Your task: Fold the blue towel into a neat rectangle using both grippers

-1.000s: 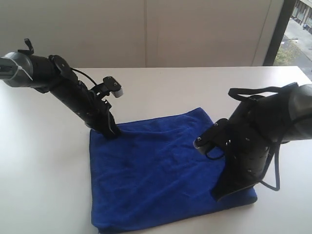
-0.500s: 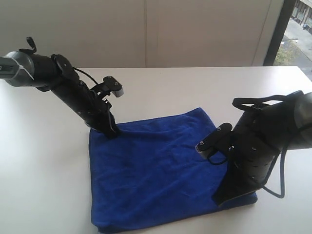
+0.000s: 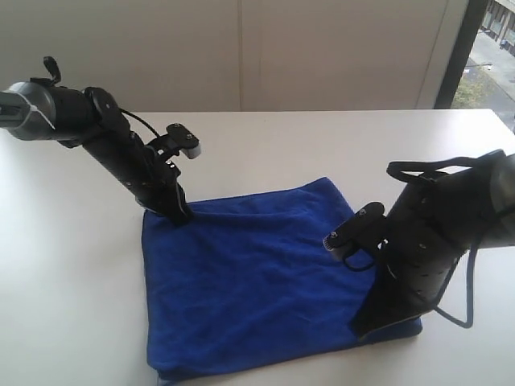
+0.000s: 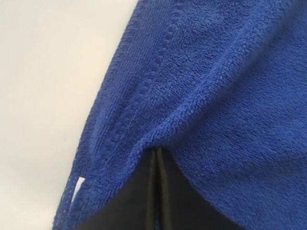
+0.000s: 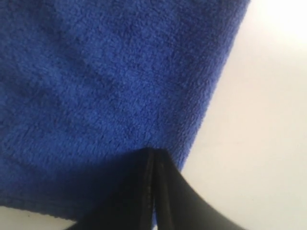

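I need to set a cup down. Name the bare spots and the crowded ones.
Bare table runs between the blue towel and the wall, and left of the towel. Crowded: its far-left corner at the left gripper, near-right corner at the right gripper.

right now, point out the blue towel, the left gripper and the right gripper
blue towel (image 3: 257, 281), exterior view, cloth's middle
left gripper (image 3: 180, 216), exterior view, between the fingertips
right gripper (image 3: 359, 327), exterior view, between the fingertips

Place: a plain lab or office room, seemingly upstairs.
Signs: bare white table (image 3: 322, 137), blank pale wall panels (image 3: 338, 48), window (image 3: 495, 44) overlooking a street.
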Controlling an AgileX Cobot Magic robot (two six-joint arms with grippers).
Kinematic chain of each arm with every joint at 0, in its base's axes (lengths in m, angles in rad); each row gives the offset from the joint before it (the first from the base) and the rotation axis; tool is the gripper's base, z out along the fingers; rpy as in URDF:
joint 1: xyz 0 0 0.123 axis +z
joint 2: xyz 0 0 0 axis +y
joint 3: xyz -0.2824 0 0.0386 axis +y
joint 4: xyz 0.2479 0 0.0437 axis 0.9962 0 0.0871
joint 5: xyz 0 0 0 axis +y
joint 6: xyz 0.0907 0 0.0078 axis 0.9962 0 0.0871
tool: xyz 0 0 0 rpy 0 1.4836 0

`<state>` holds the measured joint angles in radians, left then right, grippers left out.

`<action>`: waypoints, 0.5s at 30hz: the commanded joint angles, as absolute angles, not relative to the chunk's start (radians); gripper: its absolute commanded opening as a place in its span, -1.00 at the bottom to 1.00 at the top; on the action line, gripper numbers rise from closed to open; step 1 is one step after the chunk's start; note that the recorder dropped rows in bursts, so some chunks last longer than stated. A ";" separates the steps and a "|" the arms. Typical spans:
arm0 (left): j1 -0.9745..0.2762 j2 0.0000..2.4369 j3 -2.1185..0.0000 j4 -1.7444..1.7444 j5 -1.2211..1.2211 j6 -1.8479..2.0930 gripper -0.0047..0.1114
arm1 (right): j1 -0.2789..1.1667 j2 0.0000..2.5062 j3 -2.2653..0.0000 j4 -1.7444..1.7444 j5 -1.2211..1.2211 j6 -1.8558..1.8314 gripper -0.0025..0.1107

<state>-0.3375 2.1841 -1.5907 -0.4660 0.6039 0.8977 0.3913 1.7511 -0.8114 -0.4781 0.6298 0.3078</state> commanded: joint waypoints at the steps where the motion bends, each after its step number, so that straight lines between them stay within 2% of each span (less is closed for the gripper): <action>1: -0.330 2.167 -1.572 -0.464 0.633 0.926 -0.92 | 0.387 1.692 -0.812 -0.477 0.566 0.316 -0.96; 10: -0.331 2.077 -1.617 -0.672 0.703 1.035 -0.92 | 0.389 1.585 -0.862 -0.470 0.534 0.314 -0.96; 15: -0.352 2.081 -1.670 -0.821 0.677 1.133 -0.92 | 0.413 1.579 -0.862 -0.293 0.424 0.172 -0.96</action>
